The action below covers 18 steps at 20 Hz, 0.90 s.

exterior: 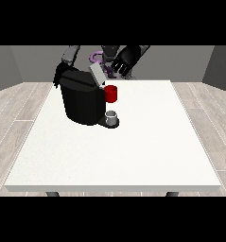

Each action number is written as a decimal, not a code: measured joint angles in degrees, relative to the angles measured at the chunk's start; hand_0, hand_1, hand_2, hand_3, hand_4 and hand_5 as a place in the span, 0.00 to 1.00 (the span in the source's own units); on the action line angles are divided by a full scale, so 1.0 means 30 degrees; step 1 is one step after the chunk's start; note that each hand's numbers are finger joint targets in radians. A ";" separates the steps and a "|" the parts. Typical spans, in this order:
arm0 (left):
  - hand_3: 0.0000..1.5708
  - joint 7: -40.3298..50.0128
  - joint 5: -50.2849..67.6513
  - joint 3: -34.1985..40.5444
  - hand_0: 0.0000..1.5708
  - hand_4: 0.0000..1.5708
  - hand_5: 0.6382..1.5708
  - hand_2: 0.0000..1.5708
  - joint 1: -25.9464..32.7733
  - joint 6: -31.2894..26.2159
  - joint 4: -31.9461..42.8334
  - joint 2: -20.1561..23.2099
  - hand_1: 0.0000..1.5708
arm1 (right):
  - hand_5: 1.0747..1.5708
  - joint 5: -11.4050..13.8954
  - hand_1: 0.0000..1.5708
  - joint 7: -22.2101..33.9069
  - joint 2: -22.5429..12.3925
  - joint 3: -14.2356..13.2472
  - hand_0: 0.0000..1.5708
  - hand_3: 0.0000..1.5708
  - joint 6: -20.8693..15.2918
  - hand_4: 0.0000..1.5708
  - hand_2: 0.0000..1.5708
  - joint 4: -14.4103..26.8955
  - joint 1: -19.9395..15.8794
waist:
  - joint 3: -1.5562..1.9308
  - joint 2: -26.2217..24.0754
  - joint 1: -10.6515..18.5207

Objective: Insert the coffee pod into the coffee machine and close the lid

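1. One small grey cup (112, 117) stands nearest on the white counter (133, 156), on the machine's drip base, under the red part (111, 93) at the spout. A sweep of an arm could knock it over.
2. Behind it sits the black coffee machine (81, 101), its grey lid (96, 74) tilted up and open. If the lid gets bumped early, it could fall shut before the pod is seated.
3. Whether a coffee pod is in the machine I cannot tell; none shows on the counter, and the red part may be it or a machine fitting.
4. Farther back, the robot hand at the view's right (124, 60) hovers above and behind the lid, fingers spread and holding nothing. Pressing off-centre could slide the machine instead of closing it.
5. Farthest, the robot hand at the view's left (59, 73) is mostly hidden behind the machine; its fingers cannot be made out, so any steadying hold is unsure.
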 measured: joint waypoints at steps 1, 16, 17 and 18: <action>0.78 0.0156 0.0027 0.0155 0.78 0.30 1.00 0.82 -0.0325 -0.0077 0.0173 0.0165 0.78 | 1.00 0.0006 0.00 0.0262 -0.0088 -0.0002 0.00 0.00 0.0075 0.00 0.00 -0.0148 -0.0238 | 0.0000 0.0169 -0.0214; 0.78 -0.0493 -0.0318 0.0282 0.79 0.27 1.00 0.82 -0.1286 -0.0026 0.1118 0.0536 0.79 | 1.00 -0.0231 0.00 0.0606 -0.0465 -0.0685 0.00 0.00 -0.0029 0.00 0.00 -0.0596 -0.0921 | -0.0001 0.1736 -0.0647; 0.77 -0.0588 -0.0341 0.0337 0.80 0.27 1.00 0.82 -0.1435 -0.0017 0.1199 0.0697 0.80 | 1.00 -0.0198 0.00 0.0802 -0.0531 -0.0709 0.00 0.00 -0.0051 0.00 0.00 -0.0697 -0.1198 | 0.0002 0.1937 -0.0675; 0.78 -0.0596 -0.0375 0.0360 0.79 0.27 1.00 0.82 -0.1480 0.0138 0.1253 0.0661 0.79 | 1.00 -0.0262 0.00 0.0885 -0.0603 -0.0794 0.00 0.00 -0.0005 0.10 0.00 -0.0723 -0.1387 | 0.0000 0.2112 -0.0716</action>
